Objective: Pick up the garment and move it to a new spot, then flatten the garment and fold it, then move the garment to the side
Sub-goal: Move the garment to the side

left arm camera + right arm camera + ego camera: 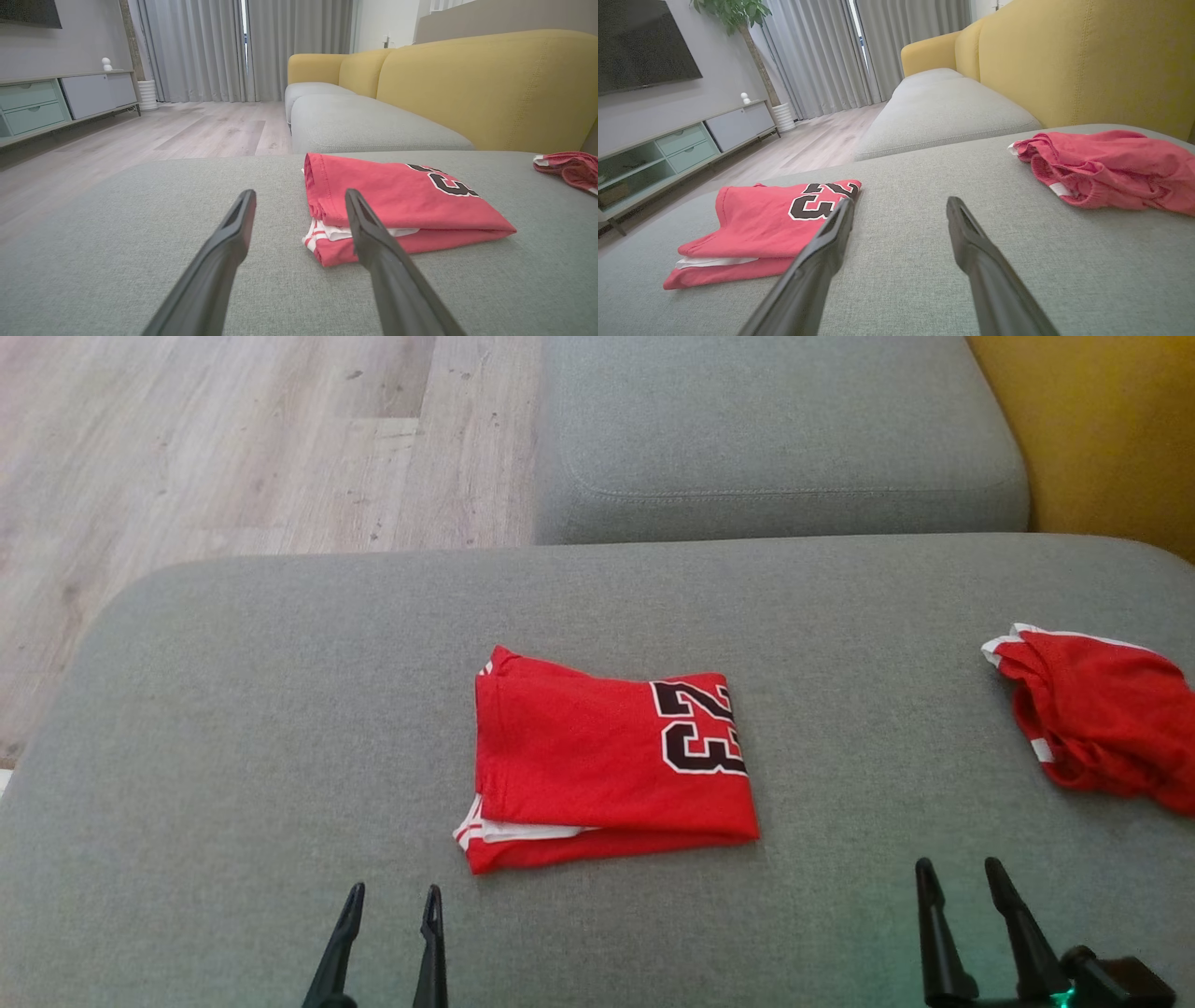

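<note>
1. Left gripper [395,889], two long dark fingers: we see its jaws spread wide and holding nothing, with the tips low over the broad grey fabric seat cushion [233,709]. We read this as a ready pose, clear of the cloth.
2. Folded red jersey [607,756] with a black-and-white "23": it lies flat on the cushion ahead of the left gripper and slightly to its right. It is well to the left of the right gripper and touches neither. Its layers form a compact rectangle, with white trim showing at the edge nearest the left fingers. We judge the folding done and the move to the side not yet made. That near edge exposes several layers, so it looks to us the natural place to pinch and lift the stack as one.
3. Right gripper [959,863]: likewise parted and empty, pointing at bare cushion between the two cloths.
4. Crumpled red garment with white trim [1102,709]: it lies ahead and to the right of the right gripper, well apart from the jersey, heaped and unfolded. We take it for a separate piece, so a sideways move should avoid it.
</note>
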Tool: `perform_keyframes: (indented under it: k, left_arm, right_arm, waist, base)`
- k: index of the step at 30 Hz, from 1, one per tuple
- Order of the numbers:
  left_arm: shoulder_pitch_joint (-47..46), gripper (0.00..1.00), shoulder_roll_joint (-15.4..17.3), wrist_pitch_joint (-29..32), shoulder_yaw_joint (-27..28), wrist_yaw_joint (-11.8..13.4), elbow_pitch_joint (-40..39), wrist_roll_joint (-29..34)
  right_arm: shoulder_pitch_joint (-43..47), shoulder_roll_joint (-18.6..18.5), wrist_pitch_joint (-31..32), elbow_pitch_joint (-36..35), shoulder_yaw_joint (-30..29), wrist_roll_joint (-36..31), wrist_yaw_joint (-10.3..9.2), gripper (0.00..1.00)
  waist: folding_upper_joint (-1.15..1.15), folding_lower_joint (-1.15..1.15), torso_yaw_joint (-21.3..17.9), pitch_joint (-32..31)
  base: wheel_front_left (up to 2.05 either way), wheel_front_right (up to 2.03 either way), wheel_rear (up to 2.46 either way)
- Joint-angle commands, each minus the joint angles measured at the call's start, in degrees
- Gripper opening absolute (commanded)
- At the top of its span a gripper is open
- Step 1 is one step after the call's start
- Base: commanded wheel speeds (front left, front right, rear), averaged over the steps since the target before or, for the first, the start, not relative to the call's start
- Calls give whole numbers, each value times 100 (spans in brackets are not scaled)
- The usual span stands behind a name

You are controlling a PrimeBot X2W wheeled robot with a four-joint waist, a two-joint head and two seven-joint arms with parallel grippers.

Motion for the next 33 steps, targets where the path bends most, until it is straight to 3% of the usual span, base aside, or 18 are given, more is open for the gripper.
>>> perform_keyframes:
  k: [1,22,33]
  left_arm:
    - [-196,100,-90,-55,212,-13,-161,61]
    - [-205,100,-217,-55,327,-147,-128,173]
    - [-382,100,-255,-55,244,-213,-160,245]
  right_arm:
    - [-296,-82,-63,-187,156,-67,-4,100]
    - [-367,-111,-63,-138,258,15,-4,100]
    - [-1117,-519,-46,455,852,818,-4,100]
  waist:
    - [0,0,3,5]
    - [0,0,6,167]
    - [0,0,147,787]
  base:
    - [0,0,0]
    - [0,0,0]
    - [0,0,0]
